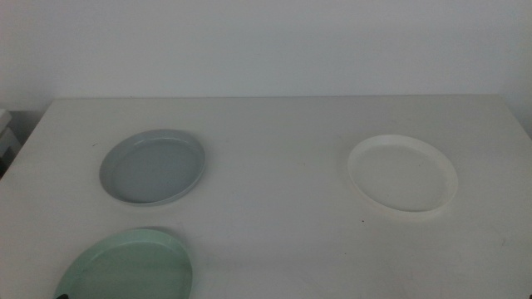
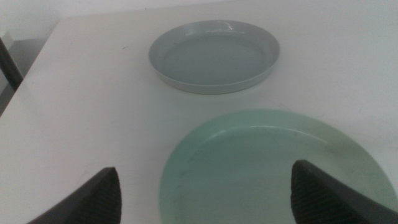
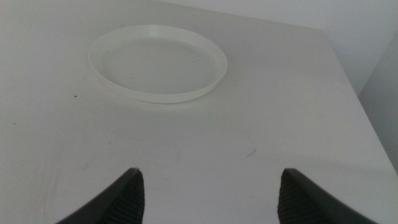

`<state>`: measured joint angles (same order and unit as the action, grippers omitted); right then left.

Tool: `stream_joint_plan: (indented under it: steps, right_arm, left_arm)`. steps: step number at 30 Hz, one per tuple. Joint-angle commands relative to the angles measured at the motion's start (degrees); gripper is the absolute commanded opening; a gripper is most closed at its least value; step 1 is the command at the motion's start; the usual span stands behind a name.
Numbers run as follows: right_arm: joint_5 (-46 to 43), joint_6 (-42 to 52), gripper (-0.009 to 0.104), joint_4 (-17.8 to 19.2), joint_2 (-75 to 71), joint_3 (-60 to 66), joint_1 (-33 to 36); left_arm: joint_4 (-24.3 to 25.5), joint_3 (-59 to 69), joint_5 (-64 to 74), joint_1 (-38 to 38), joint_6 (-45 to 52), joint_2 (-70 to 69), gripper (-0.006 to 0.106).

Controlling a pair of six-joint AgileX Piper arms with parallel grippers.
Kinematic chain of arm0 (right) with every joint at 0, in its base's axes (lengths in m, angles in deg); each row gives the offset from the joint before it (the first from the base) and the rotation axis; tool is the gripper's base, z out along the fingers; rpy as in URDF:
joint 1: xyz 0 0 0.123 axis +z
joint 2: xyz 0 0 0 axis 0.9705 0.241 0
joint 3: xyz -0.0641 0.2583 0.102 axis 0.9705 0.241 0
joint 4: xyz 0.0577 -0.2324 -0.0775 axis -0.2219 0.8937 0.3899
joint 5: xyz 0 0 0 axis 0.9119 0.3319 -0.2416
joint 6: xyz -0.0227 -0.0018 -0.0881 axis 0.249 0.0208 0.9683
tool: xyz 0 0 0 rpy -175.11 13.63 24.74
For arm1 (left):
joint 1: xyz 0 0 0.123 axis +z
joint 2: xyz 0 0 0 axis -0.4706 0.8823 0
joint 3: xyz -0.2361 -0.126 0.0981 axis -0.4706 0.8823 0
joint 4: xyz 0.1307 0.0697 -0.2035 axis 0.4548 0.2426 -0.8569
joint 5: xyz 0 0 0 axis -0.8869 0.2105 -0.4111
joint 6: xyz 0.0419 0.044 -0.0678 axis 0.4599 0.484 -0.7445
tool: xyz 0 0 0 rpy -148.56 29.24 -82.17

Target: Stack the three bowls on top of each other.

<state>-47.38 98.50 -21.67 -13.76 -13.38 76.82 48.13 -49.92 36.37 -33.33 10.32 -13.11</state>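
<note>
All three bowls lie apart on the counter (image 1: 274, 166), none stacked yet. The mint green bowl (image 1: 129, 266) sits at the near left edge, the grey-blue bowl (image 1: 154, 166) just beyond it, and the white bowl (image 1: 403, 173) well off to the right on its own.

The left gripper (image 2: 205, 193) hovers low over the near part of the green bowl, jaws spread wide with nothing between them. The right gripper (image 3: 208, 193) hangs above bare counter short of the white bowl, jaws likewise wide open and empty. Neither arm shows properly in the middle view.

The trouble I'd expect is in the grasp. These bowls are shallow with low, thin rims, so a jaw has little to bite on; a pinch too high could slip off, and one pressing down on the rim could tip the bowl or skid it across the smooth counter. The green bowl sits close to the counter's near edge, so a shove could push it off.
</note>
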Motion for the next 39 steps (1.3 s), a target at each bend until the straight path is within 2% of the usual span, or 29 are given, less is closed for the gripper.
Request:
stream_joint_plan:
  steps: [1,17,25,39]
  right_arm:
    - [-4.3,0.5,0.055,0.2,-1.5,-0.2,-0.2]
    - [-4.3,0.5,0.055,0.2,-1.5,-0.2,-0.2]
    - [-4.3,0.5,0.055,0.2,-1.5,-0.2,-0.2]
    - [-4.3,0.5,0.055,0.2,-1.5,-0.2,-0.2]
  left_arm:
    - [-0.5,-1.2,-4.1,0.1,-1.3,-0.8,0.105]
    - [-1.5,-18.2,0.7,0.1,-5.7,9.5,0.105]
    - [-2.0,-35.9,19.6,0.1,-5.7,17.3,0.105]
    - [-0.9,-62.5,42.3,0.1,-5.7,39.4,0.105]
